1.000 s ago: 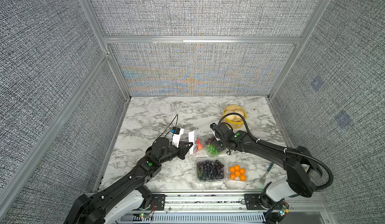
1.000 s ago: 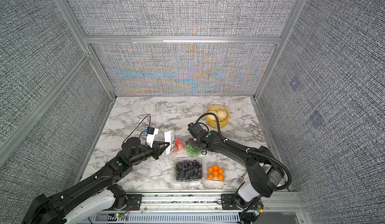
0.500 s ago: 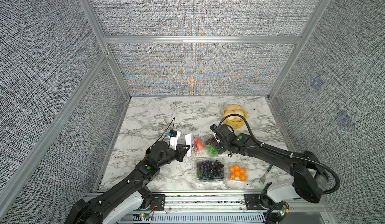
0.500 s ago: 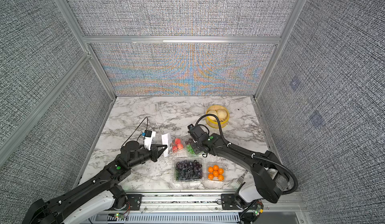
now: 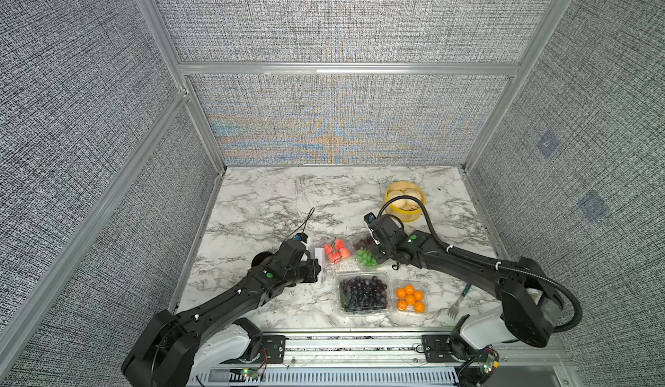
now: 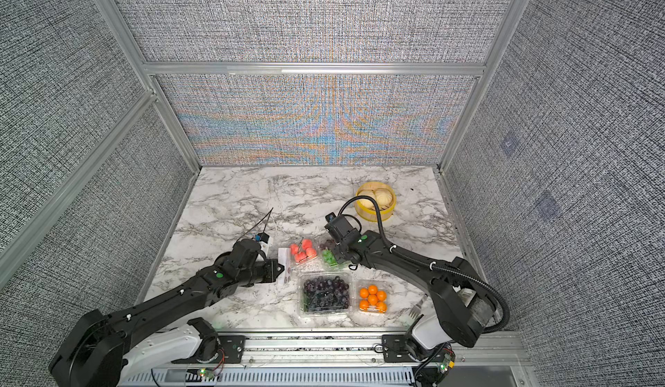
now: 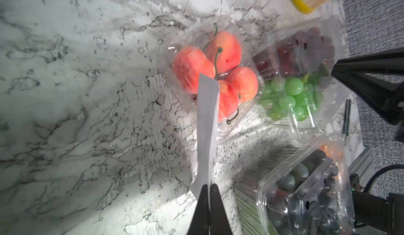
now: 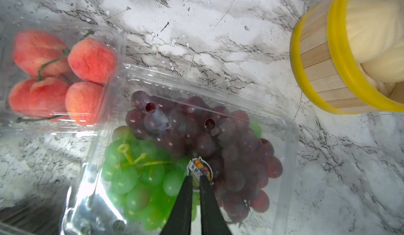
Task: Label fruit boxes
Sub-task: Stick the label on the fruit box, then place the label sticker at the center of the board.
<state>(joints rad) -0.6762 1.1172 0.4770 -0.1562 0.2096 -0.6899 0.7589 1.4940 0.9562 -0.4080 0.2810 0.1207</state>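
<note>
Step in hand: by my reading, fixing a label to the lid of the purple and green grape box (image 8: 166,78).
Right gripper (image 8: 196,178): jaws narrow, with a slim gap between them. The sticker (image 8: 200,168) sits at their tips, printed face up, against the clear lid. I cannot tell whether it is pinched or only touched.
Left gripper (image 7: 208,187): clamped flat on one end of the white sticker sheet (image 7: 207,124), which reaches out over the surface (image 5: 270,205) toward the red fruit box (image 8: 65,124).
Boxes: all four are grouped near the middle of the front edge. The red fruit and mixed grapes form the back row, close together. The dark grape box (image 5: 361,312) and orange box (image 5: 396,285) sit side by side in the front row.
Other lids: I can make out no sticker on them.
Doing it well: set the sticker flat on a level patch of lid, clear of the vent holes. Press lightly, since the thin plastic will likely flex. Let go only once it adheres, then lift straight up.
Risk: the sticker may cling to a gripper pad, and the light box may slide.
Writing: the sticker has a bright fruit picture and a dark band with pale characters, too blurred to read. The dark marks on the sheet in a top view (image 6: 286,275) are illegible. No brand can be read.
Nearby: a bamboo steamer (image 8: 317,70) stands behind the boxes toward the right edge, and a fork (image 5: 458,302) lies near the front right corner.
</note>
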